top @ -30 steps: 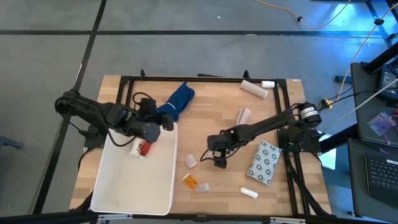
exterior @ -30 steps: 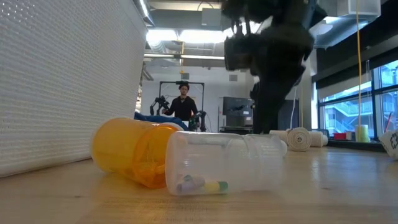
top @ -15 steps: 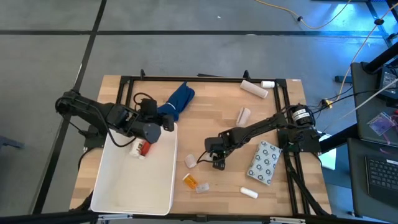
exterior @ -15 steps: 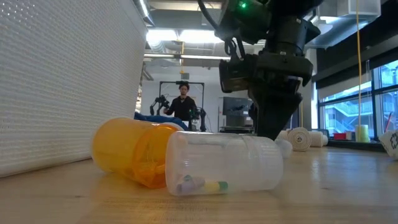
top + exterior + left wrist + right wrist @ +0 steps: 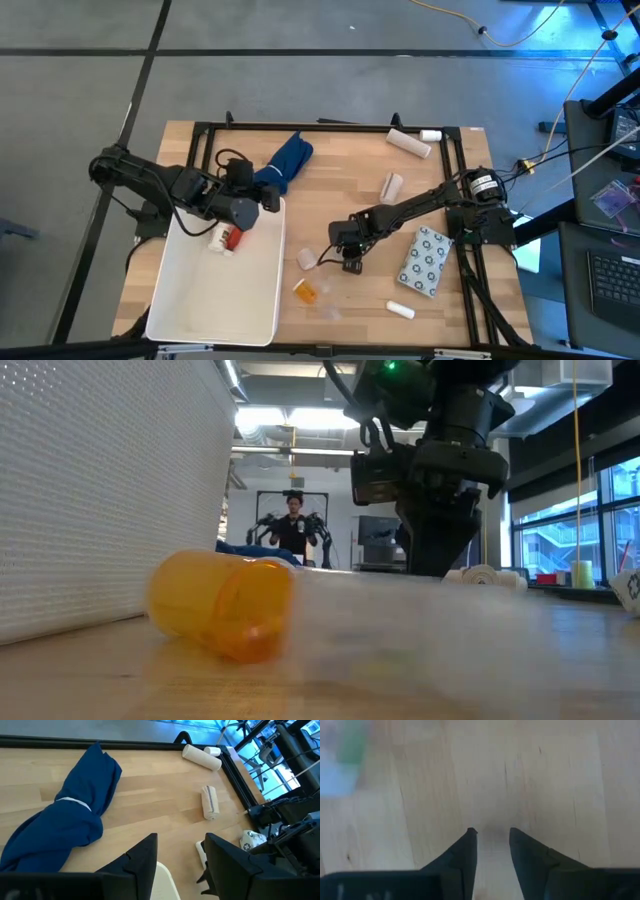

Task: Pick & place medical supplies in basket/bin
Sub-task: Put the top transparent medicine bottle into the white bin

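Note:
My right gripper point(image 5: 351, 265) points down at bare table in the middle, its fingertips point(image 5: 492, 832) a narrow gap apart with only wood between them. Near it lie a small white bottle point(image 5: 306, 259), an orange pill bottle point(image 5: 305, 291) and a clear pill bottle point(image 5: 328, 312), which is a blur in the low view point(image 5: 400, 630). My left gripper point(image 5: 268, 200) hangs open over the far right corner of the white bin point(image 5: 200, 310), nothing between its fingers point(image 5: 181, 855). A red bottle point(image 5: 226, 238) lies in the bin.
A blue cloth point(image 5: 285, 162) lies at the far left of the table. A beige roll point(image 5: 409, 143) and a smaller roll point(image 5: 390, 186) lie at the far right, a dotted packet point(image 5: 425, 262) to the right, and a white tube point(image 5: 401, 310) at the near edge. A black frame point(image 5: 330, 125) rims the table.
My right gripper has sunk toward the table and its fingers have drawn most of the way together. The clear pill bottle has rolled a little toward the table's near edge and is blurred in motion. The orange bottle has stayed where it was.

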